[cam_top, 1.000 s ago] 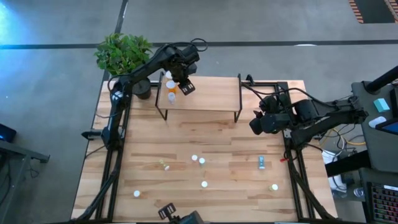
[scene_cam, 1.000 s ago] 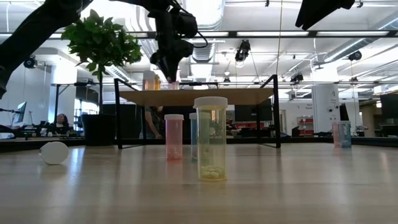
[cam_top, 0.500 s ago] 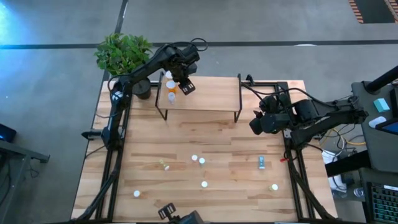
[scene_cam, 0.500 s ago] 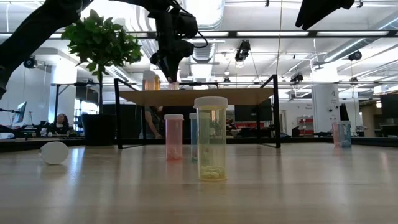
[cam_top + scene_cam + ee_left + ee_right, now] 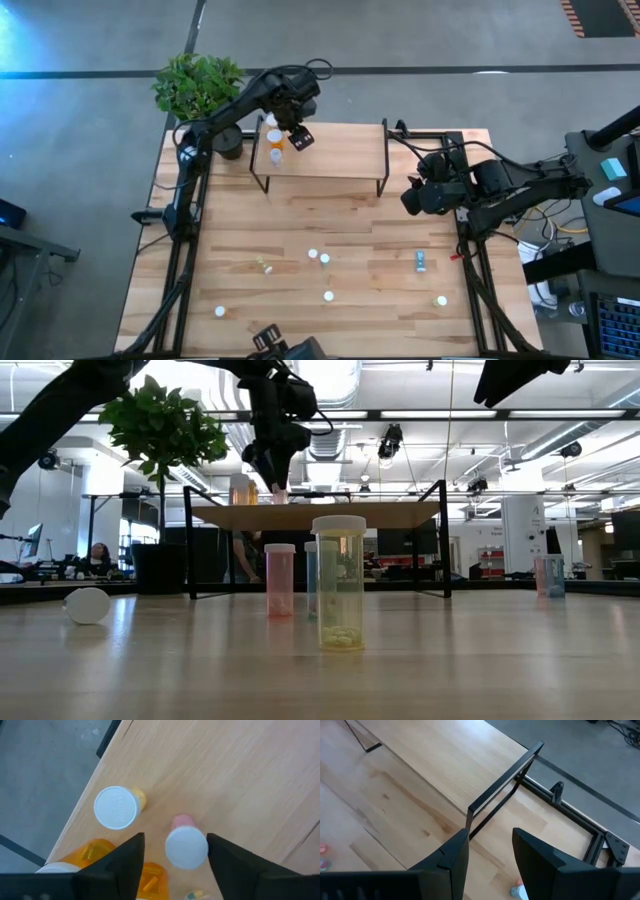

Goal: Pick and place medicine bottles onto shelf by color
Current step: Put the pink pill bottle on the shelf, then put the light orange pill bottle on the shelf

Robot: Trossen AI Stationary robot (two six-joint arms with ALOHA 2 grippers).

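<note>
My left gripper (image 5: 175,838) hangs over the left end of the shelf (image 5: 335,150), pointing down, open. Its fingers stand on either side of a pink medicine bottle (image 5: 186,847) with a white cap, which stands upright on the shelf board. Whether the fingers still touch it, I cannot tell. Close by on the shelf stand a yellow bottle (image 5: 116,808) and orange bottles (image 5: 94,853). My right gripper (image 5: 489,851) waits open and raised at the table's right side (image 5: 412,200), with nothing between its fingers.
Several more bottles stand or lie on the table's near half: a yellow one (image 5: 340,585), a pink one (image 5: 279,578), a blue-green one lying down (image 5: 421,261), one on its side (image 5: 87,605). A potted plant (image 5: 197,85) stands at the far left corner.
My left gripper has opened over the shelf's left end and let go of the pink bottle, which stays upright on the board. Neither arm has shifted.
</note>
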